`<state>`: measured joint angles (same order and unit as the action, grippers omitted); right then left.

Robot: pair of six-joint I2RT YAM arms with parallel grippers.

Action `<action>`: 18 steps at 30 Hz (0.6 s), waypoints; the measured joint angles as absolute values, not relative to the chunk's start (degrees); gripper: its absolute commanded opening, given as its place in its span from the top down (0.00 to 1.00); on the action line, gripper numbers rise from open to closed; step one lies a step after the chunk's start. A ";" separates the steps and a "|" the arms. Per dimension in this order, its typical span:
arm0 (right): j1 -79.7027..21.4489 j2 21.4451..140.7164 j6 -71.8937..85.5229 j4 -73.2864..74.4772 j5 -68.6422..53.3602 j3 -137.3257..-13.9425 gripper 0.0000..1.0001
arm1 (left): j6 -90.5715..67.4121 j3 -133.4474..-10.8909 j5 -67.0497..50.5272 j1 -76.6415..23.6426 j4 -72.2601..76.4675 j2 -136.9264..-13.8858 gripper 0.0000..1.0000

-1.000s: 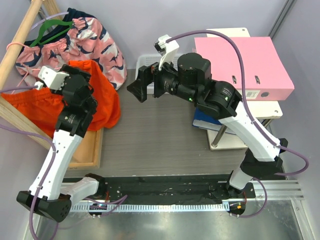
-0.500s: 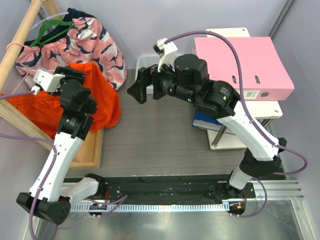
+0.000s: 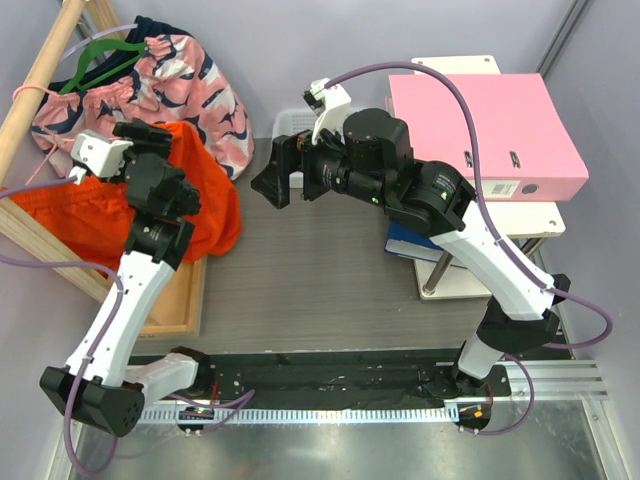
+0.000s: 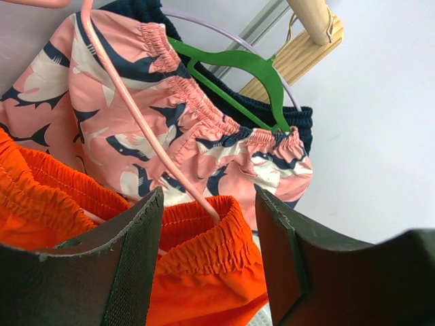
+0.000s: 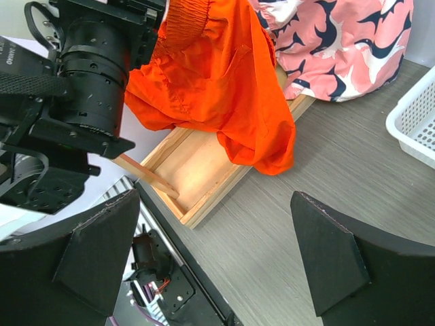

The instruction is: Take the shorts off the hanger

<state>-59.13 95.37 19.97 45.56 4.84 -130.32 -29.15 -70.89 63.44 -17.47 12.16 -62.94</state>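
Orange soft-fabric shorts (image 3: 205,200) hung from a thin pale pink wire hanger (image 4: 194,187) directly ahead of the left gripper (image 4: 211,204). The left arm rose steeply from its base, and its wrist bent over so that the fingers pointed into the top edge of the shorts. Its jaws stood apart. The gathered orange waistband and the lower end of the pink wire lay in the gap between the fingertips, and no clamping on either could be seen. Beyond these fingers hung a pink garment with a navy-and-white pattern (image 4: 204,136) on a green plastic hanger (image 4: 234,68), below a round wooden rail (image 4: 312,17).

The right arm reached up from its base, bent at a raised elbow, and stretched leftward above the grey table (image 3: 320,280). The right gripper (image 5: 214,204) hovered with its jaws spread wide and nothing between them. The shorts draped ahead of it, well apart from its fingertips, with their lower hem over the edge of a shallow wooden tray (image 5: 197,183). A white mesh basket (image 5: 414,122) lay off to one side of this gripper.
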 measured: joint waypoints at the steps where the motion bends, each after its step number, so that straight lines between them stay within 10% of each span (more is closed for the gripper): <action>1: -59.13 95.37 20.01 45.56 4.84 -130.32 0.02 | -28.84 -70.89 63.64 -17.39 13.19 -63.40 0.45; 14: -59.13 95.39 20.14 45.65 5.85 -130.63 0.02 | -30.68 -70.63 64.55 -13.89 18.44 -67.02 0.56; 18: -59.13 95.39 20.12 45.65 6.28 -130.76 0.01 | -31.88 -70.17 64.53 -13.82 19.88 -67.11 0.73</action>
<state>-59.13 95.39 20.12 45.65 6.28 -130.76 -31.88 -70.17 64.53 -13.82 19.88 -67.11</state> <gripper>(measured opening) 0.985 0.383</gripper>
